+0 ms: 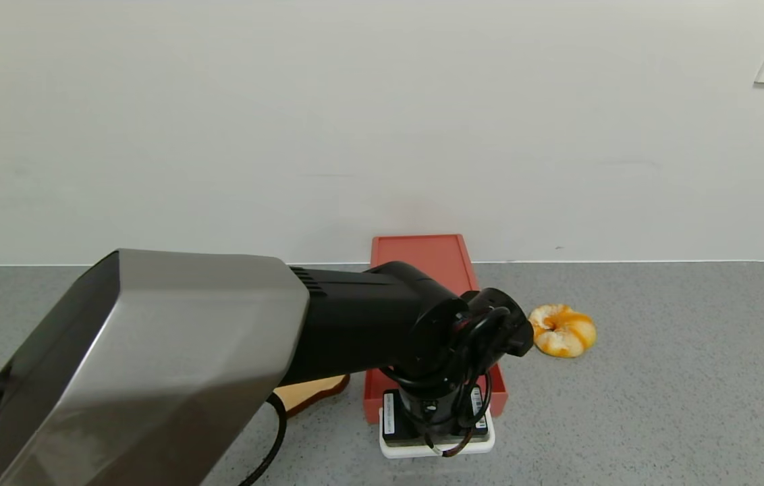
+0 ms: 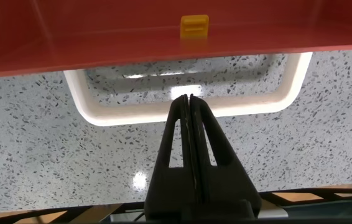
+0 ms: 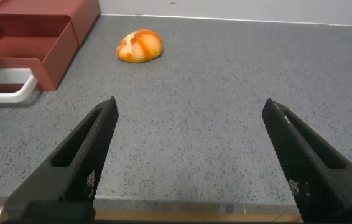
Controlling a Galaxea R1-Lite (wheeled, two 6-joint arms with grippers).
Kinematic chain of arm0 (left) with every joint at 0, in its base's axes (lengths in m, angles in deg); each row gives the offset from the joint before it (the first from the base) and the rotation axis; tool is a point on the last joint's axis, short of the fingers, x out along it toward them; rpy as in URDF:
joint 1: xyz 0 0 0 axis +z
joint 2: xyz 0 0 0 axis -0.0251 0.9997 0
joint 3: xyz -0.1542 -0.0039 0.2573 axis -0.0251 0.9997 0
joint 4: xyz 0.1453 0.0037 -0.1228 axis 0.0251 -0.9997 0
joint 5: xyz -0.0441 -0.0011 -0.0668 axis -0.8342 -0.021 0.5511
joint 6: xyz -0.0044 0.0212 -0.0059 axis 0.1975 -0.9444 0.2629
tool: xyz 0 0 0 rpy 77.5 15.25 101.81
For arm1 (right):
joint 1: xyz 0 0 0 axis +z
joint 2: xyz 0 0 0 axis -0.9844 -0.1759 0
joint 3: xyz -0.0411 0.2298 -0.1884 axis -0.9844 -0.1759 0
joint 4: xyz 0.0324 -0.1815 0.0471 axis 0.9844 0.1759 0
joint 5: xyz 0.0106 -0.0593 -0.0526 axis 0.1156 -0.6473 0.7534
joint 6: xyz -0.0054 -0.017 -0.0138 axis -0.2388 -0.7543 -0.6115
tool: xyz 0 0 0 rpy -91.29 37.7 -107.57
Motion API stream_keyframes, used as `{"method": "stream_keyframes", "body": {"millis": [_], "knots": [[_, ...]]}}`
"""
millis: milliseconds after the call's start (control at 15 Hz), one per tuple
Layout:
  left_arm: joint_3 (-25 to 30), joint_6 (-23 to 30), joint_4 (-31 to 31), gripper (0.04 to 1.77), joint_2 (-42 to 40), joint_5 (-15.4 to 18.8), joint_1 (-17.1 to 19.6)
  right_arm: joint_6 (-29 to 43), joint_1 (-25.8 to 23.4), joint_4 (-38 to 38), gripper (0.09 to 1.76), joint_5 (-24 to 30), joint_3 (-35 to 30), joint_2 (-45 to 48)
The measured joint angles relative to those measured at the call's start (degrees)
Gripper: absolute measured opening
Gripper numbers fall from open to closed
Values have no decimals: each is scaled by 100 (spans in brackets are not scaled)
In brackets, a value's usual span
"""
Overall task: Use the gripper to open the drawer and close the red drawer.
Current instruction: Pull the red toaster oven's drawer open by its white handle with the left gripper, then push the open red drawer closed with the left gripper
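The salmon-red drawer (image 1: 422, 260) lies on the grey counter against the wall, its tray pulled out toward me. Its white loop handle (image 1: 483, 445) shows at the front edge. My left gripper (image 2: 189, 98) is shut, pointing down, with its tips at the handle's near bar (image 2: 250, 106). I cannot tell whether the tips touch it. The drawer's red front wall (image 2: 101, 53) is just beyond. My right gripper (image 3: 191, 106) is open and empty above the counter to the right. From there the open drawer (image 3: 20, 46) and its handle (image 3: 8, 95) show.
A round orange-and-white bun (image 1: 563, 330) lies right of the drawer, also in the right wrist view (image 3: 140, 46). A tan bread slice (image 1: 311, 391) lies left of the drawer, partly under my left arm (image 1: 152, 358). A small yellow clip (image 2: 194, 26) sits inside the drawer front.
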Motion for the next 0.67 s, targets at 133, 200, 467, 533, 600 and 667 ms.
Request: {"method": "stream_keyframes", "body": {"millis": [133, 200, 467, 533, 600, 667], "knots": [[5, -2, -50, 11, -85, 11, 2, 2, 0, -2, 171, 0, 0, 0], [27, -13, -78, 11, -185, 18, 9, 0, 0, 0, 171, 0, 0, 0], [138, -355, -433, 11, -883, 46, 160, 0, 0, 0, 171, 2, 0, 0], [173, -595, -502, 11, -1081, 57, 232, 0, 0, 0, 171, 2, 0, 0], [223, -868, -552, 11, -1282, 68, 322, 0, 0, 0, 171, 0, 0, 0], [305, -1135, -577, 11, -1495, 77, 424, 2, 0, 0, 171, 0, 0, 0]]}}
